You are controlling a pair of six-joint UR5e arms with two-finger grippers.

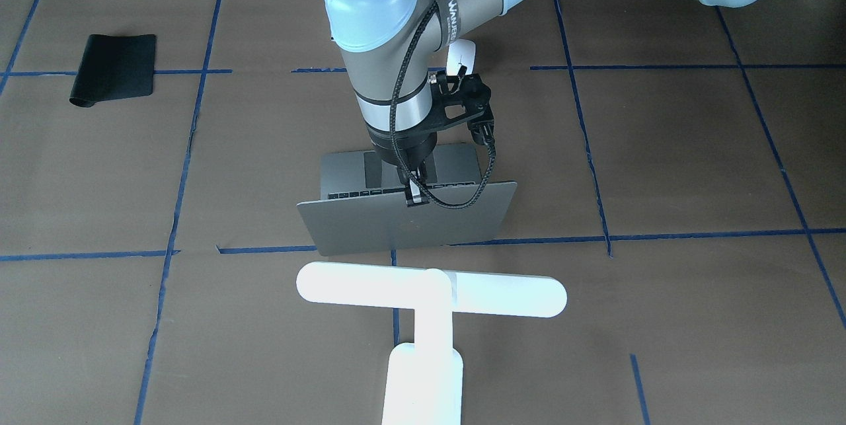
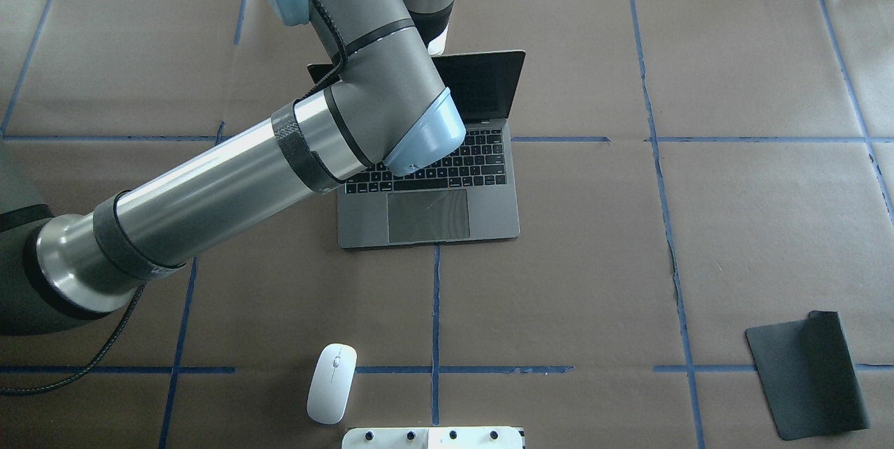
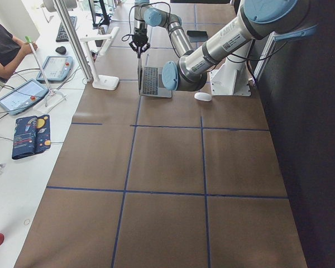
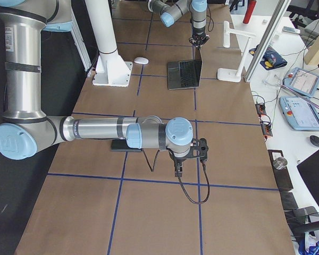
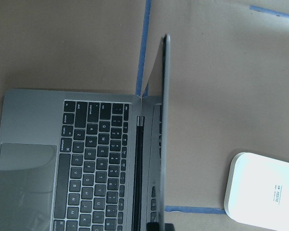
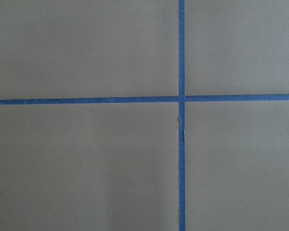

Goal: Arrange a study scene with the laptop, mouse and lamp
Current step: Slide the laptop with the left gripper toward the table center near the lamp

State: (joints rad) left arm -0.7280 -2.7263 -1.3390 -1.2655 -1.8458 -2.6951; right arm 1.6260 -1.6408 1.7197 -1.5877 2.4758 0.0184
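Brown-papered table (image 2: 594,260): laptop (image 2: 426,218) lid held upright.
Left gripper (image 1: 414,199) pinches lid edge, apparently to open it; right gripper (image 4: 179,169) fully open.

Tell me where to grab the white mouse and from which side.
Pinch the mouse across its narrow width, on its two long sides near the middle, coming straight down from above. It lies flat and low, a slim oval, with table showing beside both long sides. The pedestal sits close by its near end.

Robotics lab, brown table (image 3: 167,167) gridded in blue tape (image 6: 86,100), teach pendants (image 4: 303,114) alongside, seated operator (image 3: 1,47)
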